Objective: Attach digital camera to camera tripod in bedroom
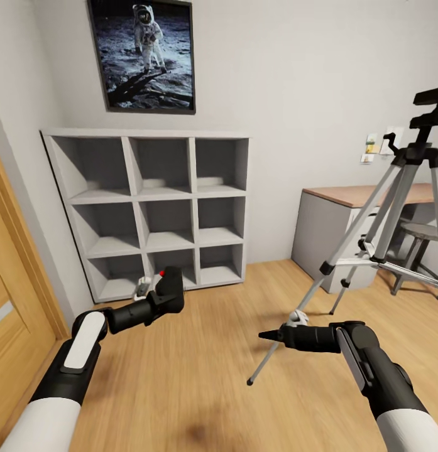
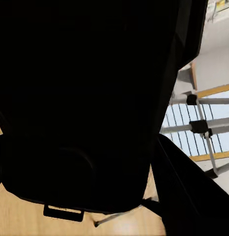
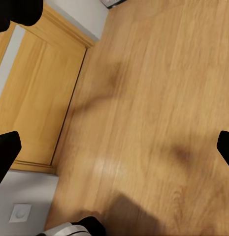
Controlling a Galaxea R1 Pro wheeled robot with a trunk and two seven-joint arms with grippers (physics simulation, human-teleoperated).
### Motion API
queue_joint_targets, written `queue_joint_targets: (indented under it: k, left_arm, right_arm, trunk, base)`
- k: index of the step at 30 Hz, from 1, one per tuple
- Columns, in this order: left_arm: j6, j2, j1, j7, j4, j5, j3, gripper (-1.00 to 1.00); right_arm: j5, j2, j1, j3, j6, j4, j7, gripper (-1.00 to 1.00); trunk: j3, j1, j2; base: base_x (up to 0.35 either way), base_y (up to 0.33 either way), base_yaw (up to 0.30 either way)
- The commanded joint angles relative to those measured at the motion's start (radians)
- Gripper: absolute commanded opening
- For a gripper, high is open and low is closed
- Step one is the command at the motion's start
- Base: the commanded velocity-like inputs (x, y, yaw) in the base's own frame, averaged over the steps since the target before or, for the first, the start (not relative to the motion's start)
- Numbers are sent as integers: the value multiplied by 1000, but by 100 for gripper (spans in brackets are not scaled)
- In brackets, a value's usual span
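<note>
Carrying step — left jaws [image 1: 171, 285] clamp the digital camera [image 1: 170, 280], right jaws [image 1: 269, 336] look parted — next, lift it onto the camera tripod [image 1: 394, 188] head.

A: How many cameras and tripods?
B: One digital camera [image 1: 170, 280], one camera tripod [image 1: 394, 207] on three silver legs.
A: And the furniture?
B: One grey cube shelf [image 1: 153, 207] with nine compartments, one astronaut picture [image 1: 145, 53], one wood-topped desk [image 1: 350, 216], one stool [image 1: 420, 242], one door [image 1: 14, 301].
</note>
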Motion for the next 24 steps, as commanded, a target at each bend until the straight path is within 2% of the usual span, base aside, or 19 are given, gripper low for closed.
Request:
queue_joint_targets:
  k: [1, 5, 6, 11, 16, 24]
  left_arm:
    - [-14, -1, -1, 27, 0, -5, 2, -100]
    - [-53, -1, -1, 143, -5, 0, 1, -100]
    - [-62, -2, -1, 188, -8, 3, 1, -100]
    - [-76, -5, -1, 290, -15, 5, -3, -100]
    - [-79, -5, -1, 315, -17, 4, -4, -100]
    - [-80, -4, -1, 321, -18, 5, -4, -100]
  right_arm:
    - [-7, 0, -1, -1, 8, 0, -2, 100]
    - [-7, 0, -1, -1, 8, 0, -2, 100]
    - [-7, 0, -1, -1, 8, 0, -2, 100]
    - [-7, 0, -1, -1, 8, 0, -2, 100]
    - [-7, 0, -1, -1, 8, 0, -2, 100]
    - [-7, 0, -1, -1, 8, 0, -2, 100]
  trunk:
    - [2, -4, 7]
    - [15, -19, 35]
    - [18, -23, 42]
    - [34, -42, 77]
    - [49, -62, 112]
    - [74, -92, 168]
  base:
    - [0, 0, 0]
    - [0, 0, 0]
    - [0, 0, 0]
    - [0, 0, 0]
    - [0, 0, 0]
    - [0, 0, 0]
